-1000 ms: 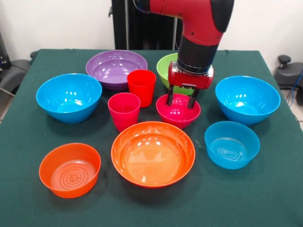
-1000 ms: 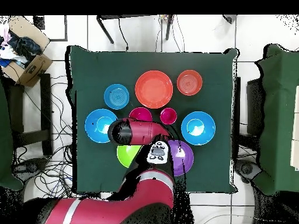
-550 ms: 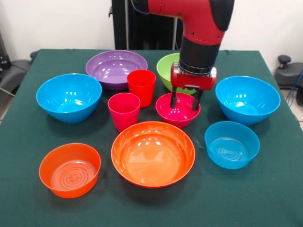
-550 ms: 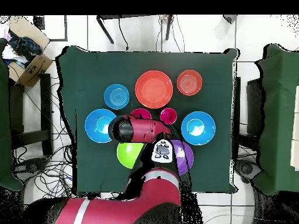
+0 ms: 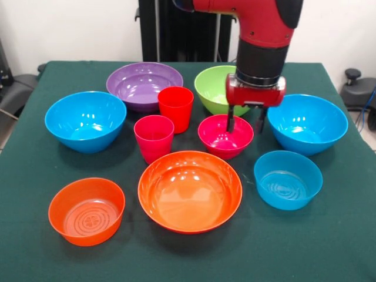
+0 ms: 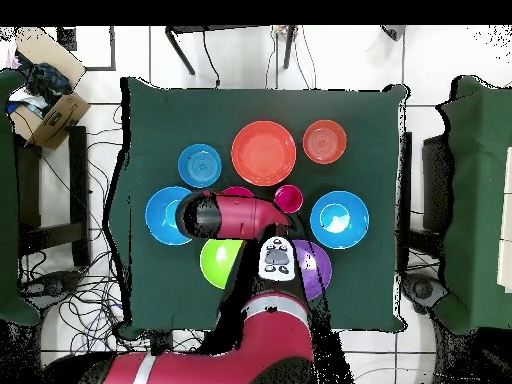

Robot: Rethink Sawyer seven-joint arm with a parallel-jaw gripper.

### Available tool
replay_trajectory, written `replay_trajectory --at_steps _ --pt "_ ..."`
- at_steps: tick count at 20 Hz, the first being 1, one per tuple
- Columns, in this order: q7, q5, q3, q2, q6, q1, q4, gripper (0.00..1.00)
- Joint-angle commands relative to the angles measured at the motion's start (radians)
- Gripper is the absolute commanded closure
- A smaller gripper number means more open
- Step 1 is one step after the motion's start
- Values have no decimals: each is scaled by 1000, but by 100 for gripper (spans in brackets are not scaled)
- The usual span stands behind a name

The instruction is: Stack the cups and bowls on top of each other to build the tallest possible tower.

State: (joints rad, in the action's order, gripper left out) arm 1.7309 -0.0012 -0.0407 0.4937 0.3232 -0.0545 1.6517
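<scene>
Green cloth covers the tabletop (image 5: pixel 329 247), on which eight bowls and two cups are set out singly; nothing is stacked. In the front view, the purple bowl (image 5: pixel 144 86) and the lime green bowl (image 5: pixel 215 88) are seen toward the far edge. One large blue bowl (image 5: pixel 86 121) is placed toward the left edge and the other large blue bowl (image 5: pixel 307 123) toward the right edge. Between them, near the tabletop's middle, the red-orange cup (image 5: pixel 175 108), the pink cup (image 5: pixel 154 138) and the small magenta bowl (image 5: pixel 225 136) are grouped close together, all upright. Along the near edge are found the small orange bowl (image 5: pixel 87 210) with a ringed bottom, the large orange bowl (image 5: pixel 190 191) and the light blue bowl (image 5: pixel 288 179).

The gripper (image 5: pixel 247 120) is held at the small magenta bowl's right-hand rim. Its fingers are spread: one finger (image 5: pixel 231 119) is lowered inside the bowl, and the other is seen outside the rim, in the gap before the large blue bowl on the right. Contact with the rim cannot be told.

In the overhead view, the red and black arm (image 6: pixel 225 217) is seen lying across the red-orange cup and part of the magenta bowl, with both orange bowls at the edge farthest from the robot's base.
</scene>
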Motion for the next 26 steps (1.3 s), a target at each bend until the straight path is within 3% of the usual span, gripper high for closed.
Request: replay_trajectory --at_steps 1,10,17,26 --pt "139 59 116 32 165 37 11 0" --pt "169 96 79 1 191 116 -51 0" --pt "120 97 91 23 196 102 -24 0" --pt "138 93 74 -18 153 117 -48 0"
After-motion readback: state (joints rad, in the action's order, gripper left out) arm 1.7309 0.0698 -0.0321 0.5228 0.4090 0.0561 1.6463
